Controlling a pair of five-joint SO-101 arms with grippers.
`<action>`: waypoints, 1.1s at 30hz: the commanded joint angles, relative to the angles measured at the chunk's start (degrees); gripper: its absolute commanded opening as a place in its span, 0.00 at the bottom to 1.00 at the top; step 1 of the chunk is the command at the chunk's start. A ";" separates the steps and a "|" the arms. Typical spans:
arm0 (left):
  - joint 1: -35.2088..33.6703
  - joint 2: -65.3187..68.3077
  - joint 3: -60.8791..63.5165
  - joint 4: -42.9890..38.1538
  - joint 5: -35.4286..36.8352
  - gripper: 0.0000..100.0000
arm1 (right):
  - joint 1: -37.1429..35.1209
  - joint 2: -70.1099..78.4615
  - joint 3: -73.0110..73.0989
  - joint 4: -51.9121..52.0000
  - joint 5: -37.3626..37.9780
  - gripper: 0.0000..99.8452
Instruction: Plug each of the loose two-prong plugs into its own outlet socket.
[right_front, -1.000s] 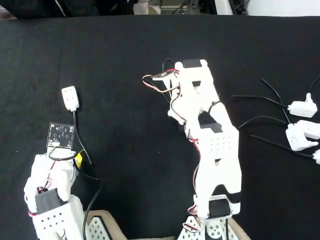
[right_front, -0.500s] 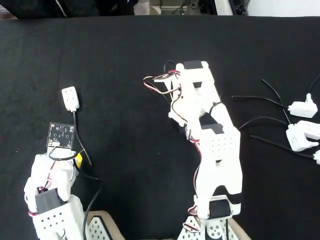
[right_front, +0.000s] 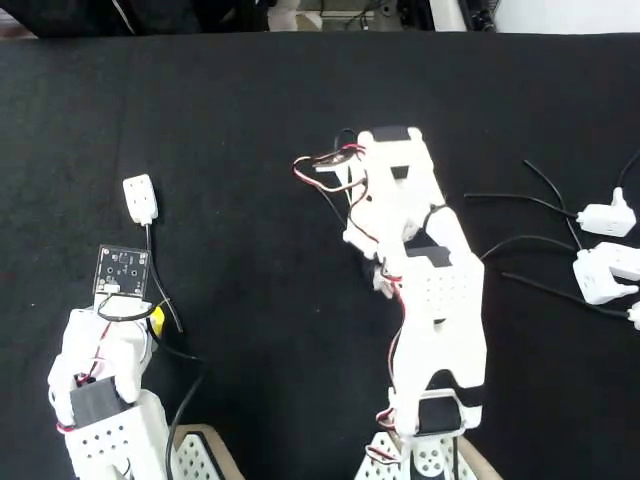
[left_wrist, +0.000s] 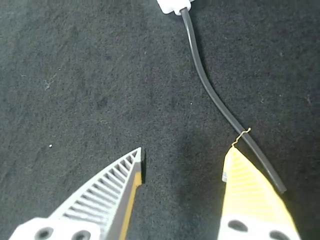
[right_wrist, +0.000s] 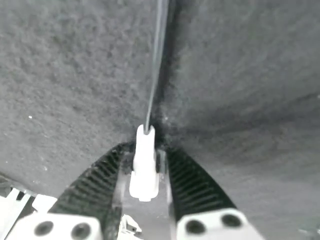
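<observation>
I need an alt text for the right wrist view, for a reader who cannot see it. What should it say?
The right gripper is shut on a small white plug, which sits between its two black ribbed fingers. A thin cable runs from the plug away over the dark cloth that covers the table.

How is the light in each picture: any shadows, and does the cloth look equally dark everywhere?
High view: the cloth is evenly dark and the white right arm is bright against it. Left wrist view: even light on cloth and cable. Right wrist view: the cloth is paler, with a dark shadow by the plug that the claw grips.
</observation>
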 joint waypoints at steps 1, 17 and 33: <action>-0.04 -0.44 0.66 0.18 -0.53 0.26 | -0.18 -5.76 4.97 1.67 -0.26 0.01; 8.40 -0.53 -3.82 6.77 -0.18 0.25 | -2.55 -69.14 40.40 -9.85 -6.51 0.01; -14.29 10.46 -31.78 11.87 -2.55 0.30 | 2.64 -97.54 75.74 -44.75 -29.63 0.01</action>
